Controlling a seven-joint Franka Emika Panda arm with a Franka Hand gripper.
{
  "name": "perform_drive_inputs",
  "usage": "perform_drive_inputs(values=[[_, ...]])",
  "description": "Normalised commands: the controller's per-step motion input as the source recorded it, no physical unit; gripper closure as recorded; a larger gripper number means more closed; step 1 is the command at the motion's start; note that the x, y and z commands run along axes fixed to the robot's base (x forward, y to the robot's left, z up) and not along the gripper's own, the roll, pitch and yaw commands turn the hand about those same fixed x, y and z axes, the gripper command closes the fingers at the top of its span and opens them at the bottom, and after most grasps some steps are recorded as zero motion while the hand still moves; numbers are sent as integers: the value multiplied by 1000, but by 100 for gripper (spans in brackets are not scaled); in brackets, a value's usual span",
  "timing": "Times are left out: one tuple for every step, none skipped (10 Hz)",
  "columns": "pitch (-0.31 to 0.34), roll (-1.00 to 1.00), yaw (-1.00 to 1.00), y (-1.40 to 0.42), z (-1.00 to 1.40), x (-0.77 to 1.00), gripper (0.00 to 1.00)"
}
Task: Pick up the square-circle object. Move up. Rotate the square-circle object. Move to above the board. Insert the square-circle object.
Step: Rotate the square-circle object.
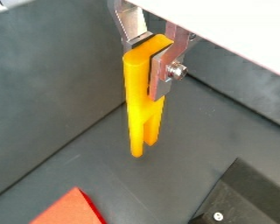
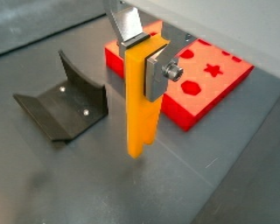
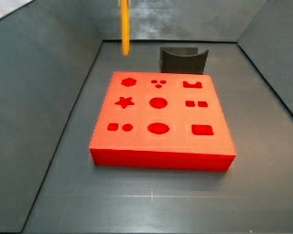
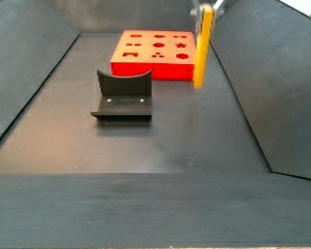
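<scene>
gripper (image 2: 146, 58) clamped on top end of square-circle object (image 2: 142, 101), piece hanging upright, prongs down, clear of the floor; in a side view it sits beside the board (image 4: 152, 53), near the dark grey holder (image 4: 123, 94)

floor (image 3: 149, 196): dark grey, walled on the sides | board (image 3: 161, 128): laid flat on the floor, cut-outs up | holder (image 4: 123, 94): set on the floor just beside the board, apart from it | gripper (image 2: 152, 54): held above the floor, closed on the square-circle object (image 2: 143, 101), nothing touched below
</scene>
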Motion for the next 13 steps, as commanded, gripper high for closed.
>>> perform_drive_inputs(values=[[-74,-97,17,4,-1000,15,100],[-73,-97,13,2,-827,19,100],[-67,-98,10,0,-665,19,100],[-63,-99,8,-1,-455,21,100],[-67,-98,7,-1,-351,19,100],[-58,-99,6,0,-176,-6,100],[-58,-99,6,0,-176,-6,100],[-56,-99,7,-1,-178,-16,100],[-57,-99,7,-1,-177,-13,100],[-57,-99,6,-2,-176,-12,100],[-58,-99,6,-1,-175,-11,100],[-57,-99,6,-1,-175,-11,100],[-57,-99,6,-1,-175,-11,100]])
